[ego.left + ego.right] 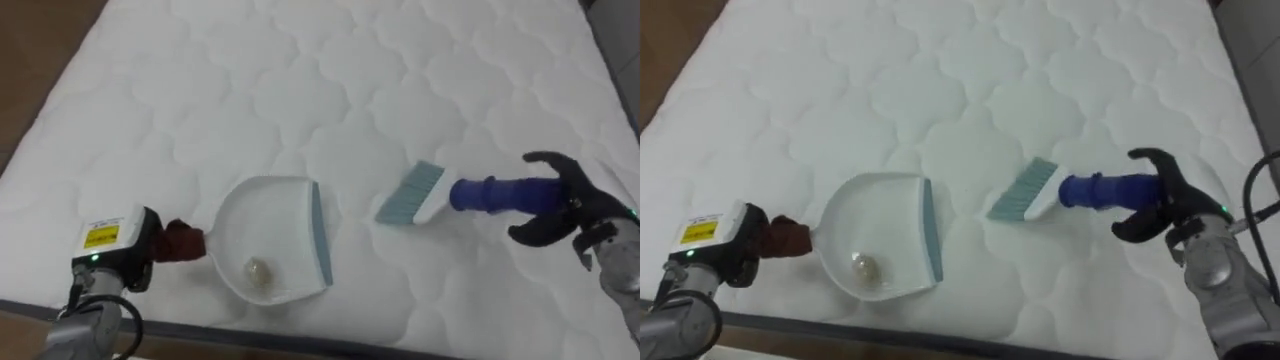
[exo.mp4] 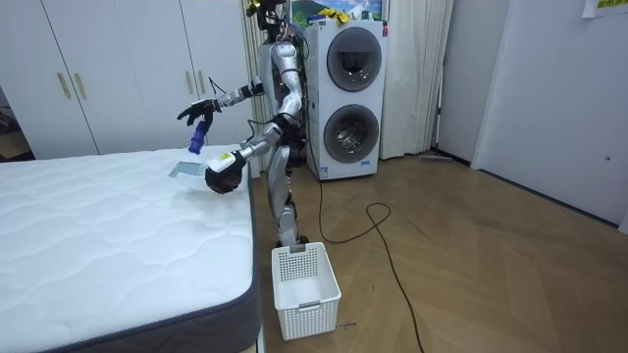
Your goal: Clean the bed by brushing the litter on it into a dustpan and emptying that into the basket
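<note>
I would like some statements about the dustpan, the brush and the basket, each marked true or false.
1. The right robot hand holds the brush by its blue handle. True.
2. The dustpan is empty. False: a small pale lump lies in it.
3. The brush's bristles are inside the dustpan. False: they are over the mattress, apart from the pan.
4. The left robot hand holds the dustpan's handle. True.
5. The white basket stands on the mattress. False: it stands on the floor beside it.
</note>
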Motion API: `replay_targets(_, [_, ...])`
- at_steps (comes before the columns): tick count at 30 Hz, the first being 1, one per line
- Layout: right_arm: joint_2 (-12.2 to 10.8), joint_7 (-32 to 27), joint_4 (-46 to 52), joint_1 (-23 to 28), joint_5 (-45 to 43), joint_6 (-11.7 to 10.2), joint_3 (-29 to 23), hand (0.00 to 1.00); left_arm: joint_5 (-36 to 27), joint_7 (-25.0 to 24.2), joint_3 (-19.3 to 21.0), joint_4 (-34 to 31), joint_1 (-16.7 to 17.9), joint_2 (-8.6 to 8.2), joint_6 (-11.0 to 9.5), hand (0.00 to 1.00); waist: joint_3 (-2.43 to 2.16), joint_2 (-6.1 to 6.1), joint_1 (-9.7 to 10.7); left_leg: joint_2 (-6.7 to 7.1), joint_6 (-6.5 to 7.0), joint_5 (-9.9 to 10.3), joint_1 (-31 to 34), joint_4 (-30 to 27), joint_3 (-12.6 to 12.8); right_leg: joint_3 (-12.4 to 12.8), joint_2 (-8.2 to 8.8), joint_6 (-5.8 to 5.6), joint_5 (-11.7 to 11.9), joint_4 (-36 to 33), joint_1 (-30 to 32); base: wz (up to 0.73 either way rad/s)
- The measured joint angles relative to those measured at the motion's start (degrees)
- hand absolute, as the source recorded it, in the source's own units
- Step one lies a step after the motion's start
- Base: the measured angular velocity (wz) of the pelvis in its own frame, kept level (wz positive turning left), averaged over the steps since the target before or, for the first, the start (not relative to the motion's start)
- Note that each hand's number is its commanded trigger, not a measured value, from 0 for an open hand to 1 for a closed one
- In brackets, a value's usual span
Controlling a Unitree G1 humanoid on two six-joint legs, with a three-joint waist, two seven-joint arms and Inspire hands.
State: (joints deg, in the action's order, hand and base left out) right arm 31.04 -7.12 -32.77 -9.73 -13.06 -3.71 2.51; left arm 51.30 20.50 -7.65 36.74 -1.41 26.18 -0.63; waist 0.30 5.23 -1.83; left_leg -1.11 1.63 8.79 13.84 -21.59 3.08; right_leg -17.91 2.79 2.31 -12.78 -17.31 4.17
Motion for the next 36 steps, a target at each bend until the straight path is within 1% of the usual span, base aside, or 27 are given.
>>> replay_targets(2, [-0.02, -0.82, 0.03, 0.74, 2.38, 0.0, 0.0, 0.0, 0.01, -0.01, 0.94, -1.85, 1.1, -0.09, 0.31, 1.0, -0.19, 0.0, -0.22, 0.15, -0.1, -0.02, -1.59, 0.24, -0.18, -0.98, -0.04, -0.03, -0.07, 1.14, -2.25, 0.26])
replay_targets(4, [-0.1, -1.76, 0.05, 1.28, 2.5, -0.03, 0.0, 0.0, 0.02, -0.87, 1.19, -3.02, 1.48, -0.75, 0.32, 1.0, -0.58, -0.66, -0.2, 0.17, -0.09, -0.03, -1.53, -0.45, -0.3, -3.15, -0.04, -0.03, -0.19, 1.73, -3.71, 0.45])
replay_targets(5, [-0.1, -1.99, 0.05, 1.58, 2.76, -0.06, 0.01, 0.0, -0.07, -1.21, 1.15, -3.06, 1.45, -1.04, 0.33, 1.0, -0.55, -0.81, -0.09, 0.09, -0.08, -0.03, -1.47, -0.79, 0.06, -3.68, -0.02, -0.02, -0.27, 1.74, -4.04, 0.5])
replay_targets(8, [-1.02, -3.14, 0.05, 4.16, 6.49, -0.08, 0.0, 0.0, -2.67, -3.07, 0.83, -3.03, 1.5, -2.35, 0.83, 1.0, -0.42, -1.01, 0.53, -0.74, 0.34, -0.26, -1.07, -2.02, 4.22, -7.13, 0.27, -0.03, -1.57, 1.54, -5.91, 0.67])
replay_targets(10, [-2.26, -3.42, 0.05, 5.21, 7.69, -0.05, -0.02, 0.0, -3.79, -3.86, 0.81, -3.02, 1.61, -3.74, 1.3, 1.0, -0.39, -1.05, 1.57, -1.93, 1.33, -0.89, -0.45, -2.1, 8.82, -11.43, 1.01, 0.22, -2.64, 1.09, -6.55, 0.73])
replay_targets(13, [-2.63, -3.41, 0.13, 6.62, 9.38, -0.03, -0.28, 0.0, -3.6, -4.99, 0.81, -3.04, 3.43, -5.64, 1.39, 1.0, -0.25, -1.2, 1.55, -2.65, 1.56, -0.96, -1.46, -2.43, 13.12, -15.05, 1.94, -0.13, -4.1, 0.46, -8.35, 0.59])
replay_targets(14, [-2.66, -3.42, 0.35, 6.81, 10.11, -0.03, -0.76, 0.0, -3.59, -5.28, 0.82, -3.09, 3.87, -5.73, 1.21, 1.0, -0.16, -1.35, 1.63, -2.9, 1.62, -0.83, -1.36, -3.03, 13.87, -15.75, 2.03, -0.22, -4.31, 0.48, -8.63, 0.4])
replay_targets(15, [-2.66, -3.63, 1.33, 7.75, 11.37, -0.04, -2.42, 0.0, -3.57, -5.89, 0.81, -3.73, 4.57, -6.03, 1.12, 1.0, 0.18, -1.84, 1.53, -3.69, 1.69, 0.08, -1.07, -4.9, 14.71, -16.61, 1.97, -0.33, -4.52, 0.48, -9.14, 0.22])
replay_targets(16, [-2.83, -3.84, 3.19, 8.8, 13.1, -0.02, -3.43, 0.0, -3.55, -5.94, 1.05, -4.93, 5.87, -6.04, 1.06, 1.0, 0.1, -2.39, 1.06, -4.55, 1.46, 1.47, -0.73, -6.91, 15.41, -17.37, 1.95, -0.64, -4.82, 0.47, -9.36, 0.16])
replay_targets(17, [-3.06, -3.94, 4.43, 9.37, 13.57, -0.02, -4.07, 0.0, -3.55, -5.94, 1.25, -5.32, 6.27, -6.08, 1.01, 1.0, 0.08, -2.67, 1.09, -4.54, 1.44, 1.8, -0.48, -7.16, 15.24, -17.68, 1.94, -0.85, -4.96, 0.43, -9.45, 0.23])
replay_targets(18, [-3.65, -4.12, 6.38, 9.76, 14.77, -0.01, -5.02, 0.0, -3.56, -5.94, 1.79, -5.77, 6.49, -6.1, 0.87, 1.0, 0.17, -3.15, 1.01, -3.94, 1.9, 2.11, -0.23, -6.49, 14.74, -18.05, 1.98, -1.24, -5.17, 0.32, -9.69, 0.33])
replay_targets(19, [-4.37, -4.29, 7.8, 9.78, 16.04, 0.0, -5.6, 0.0, -3.57, -5.93, 2.54, -6.11, 6.48, -6.22, 0.83, 1.0, 0.14, -3.12, 1.26, -2.88, 2.49, 2.16, -0.52, -4.71, 13.91, -18.03, 2.2, -1.61, -5.27, 0.21, -9.82, 0.32])
replay_targets(20, [-4.54, -4.3, 8.39, 9.87, 16.61, 0.0, -5.66, 0.0, -3.57, -5.93, 2.97, -6.23, 6.51, -6.37, 0.81, 1.0, 0.06, -2.99, 1.36, -2.37, 2.65, 1.99, -0.73, -3.99, 13.81, -18.02, 2.36, -1.85, -5.31, 0.15, -9.91, 0.3])
replay_targets(22, [-4.6, -4.5, 9.84, 10.08, 18.3, 0.0, -6.27, 0.0, -3.58, -5.94, 3.81, -8.41, 6.85, -7.27, 0.75, 1.0, -0.07, -3.0, 1.26, -0.55, 2.83, 1.44, -1.67, -1.58, 13.32, -17.68, 3.16, -2.4, -5.06, 0.08, -10.4, 0.32])
replay_targets(23, [-4.67, -4.59, 9.93, 10.09, 18.68, -0.01, -6.28, 0.0, -3.58, -5.94, 4.17, -9.21, 6.97, -7.48, 0.43, 1.0, -0.08, -3.02, 1.19, -0.04, 2.88, 1.36, -1.96, -1.02, 13.2, -17.88, 3.15, -2.46, -5.03, -0.37, -10.46, 0.34])
replay_targets(25, [-6.45, -4.76, 9.97, 10.2, 19.99, 0.0, -6.38, 0.0, -3.64, -5.94, 5.49, -10.8, 7.18, -7.84, -1.36, 1.0, -0.25, -2.9, 0.84, 1.29, 2.87, 1.05, -4.27, 1.09, 11.78, -18.09, 4.32, -2.79, -4.83, -3.82, -11.13, 0.4])
replay_targets(26, [-6.89, -4.76, 9.97, 10.3, 20.54, 0.0, -6.38, 0.0, -3.71, -5.94, 5.6, -10.86, 7.14, -7.85, -1.67, 1.0, -0.4, -3.0, 0.89, 1.54, 2.86, 1.05, -4.74, 1.43, 11.05, -17.96, 4.65, -3.03, -4.68, -5.31, -11.17, 0.57])
replay_targets(27, [-7.65, -4.81, 9.98, 10.42, 21.73, 0.0, -6.38, 0.0, -3.71, -5.94, 5.64, -10.89, 6.9, -7.86, -2.04, 1.0, -0.68, -3.17, 1.14, 1.69, 2.86, 1.04, -6.13, 1.98, 8.77, -16.62, 5.41, -3.55, -4.28, -9.58, -10.64, 0.53])
replay_targets(28, [-8.64, -4.85, 10.06, 10.31, 21.81, -0.06, -6.37, 0.0, -3.71, -5.93, 5.58, -10.89, 6.68, -8.07, -2.01, 1.0, -0.9, -3.67, 1.12, 1.72, 2.72, 0.97, -7.12, 2.5, 5.99, -12.17, 4.96, -3.5, -4.42, -12.0, -8.63, 0.24])
replay_targets(29, [-9.08, -4.73, 10.22, 9.63, 21.78, -0.12, -6.05, 0.0, -3.8, -5.76, 5.87, -10.97, 6.71, -8.27, -1.93, 1.0, -0.84, -4.2, 0.03, 1.69, 2.48, 0.77, -7.13, 2.94, 4.48, -8.7, 3.62, -3.13, -5.13, -10.61, -7.85, -0.07])
replay_targets(30, [-10.12, -4.46, 11.09, 8.83, 21.68, -0.47, -5.2, 0.0, -4.41, -5.77, 6.53, -10.82, 6.59, -8.64, -1.4, 1.0, -0.4, -5.18, 0.47, 1.33, 2.16, -0.08, -7.11, 3.83, 2.47, -3.33, 0.73, -2.26, -6.22, -6.32, -7.04, 0.0])
replay_targets(31, [-10.8, -4.49, 12.48, 9.28, 21.63, -0.48, -4.69, 0.0, -4.4, -5.78, 7.06, -10.75, 6.39, -9.35, -1.15, 1.0, -0.21, -5.5, 1.01, 1.66, 1.88, -1.31, -7.08, 4.94, -1.05, 1.14, -1.51, -1.81, -5.75, -1.28, -6.24, 0.17])
replay_targets(32, [-10.98, -4.66, 12.88, 9.2, 21.54, -0.44, -4.28, 0.0, -4.4, -5.78, 7.43, -10.52, 6.42, -9.67, -1.13, 1.0, -0.16, -5.46, 1.25, 2.06, 1.66, -1.68, -6.97, 5.25, -3.09, 3.14, -1.97, -1.67, -4.92, 2.05, -6.02, 0.48])
replay_targets(33, [-11.29, -5.3, 13.57, 9.04, 21.45, -0.44, -3.37, 0.0, -4.53, -5.91, 7.59, -9.45, 6.05, -9.79, -1.05, 1.0, -0.12, -5.05, 2.32, 3.5, 1.24, -2.22, -5.56, 4.82, -6.45, 5.09, -1.89, -2.45, 0.8, 6.31, -6.72, 0.87])
replay_targets(34, [-11.29, -6.07, 13.73, 9.12, 21.42, -0.2, -3.07, 0.0, -4.55, -6.39, 7.26, -8.1, 5.17, -10.42, -0.97, 1.0, -0.05, -4.72, 4.43, 5.0, 0.94, -3.2, -4.8, 5.24, -8.46, 2.51, -1.24, -0.35, 3.11, 6.89, -7.48, 1.06])
replay_targets(35, [-11.29, -6.28, 13.71, 9.15, 21.42, 0.09, -3.25, 0.0, -4.52, -6.76, 7.09, -7.7, 4.8, -10.76, -1.04, 1.0, 0.0, -4.65, 4.91, 4.93, 1.09, -3.77, -4.79, 5.95, -7.72, 0.69, -0.95, -0.35, 3.1, 6.97, -7.66, 1.3])
replay_targets(36, [-11.36, -6.49, 13.55, 9.7, 21.39, 0.25, -3.88, 0.0, -4.4, -7.96, 6.79, -7.52, 4.47, -11.38, -1.32, 1.0, 0.12, -4.45, 5.95, 4.27, 1.63, -5.01, -4.49, 6.38, -4.41, -3.35, -0.33, -0.5, 3.01, 7.4, -8.54, 1.0])
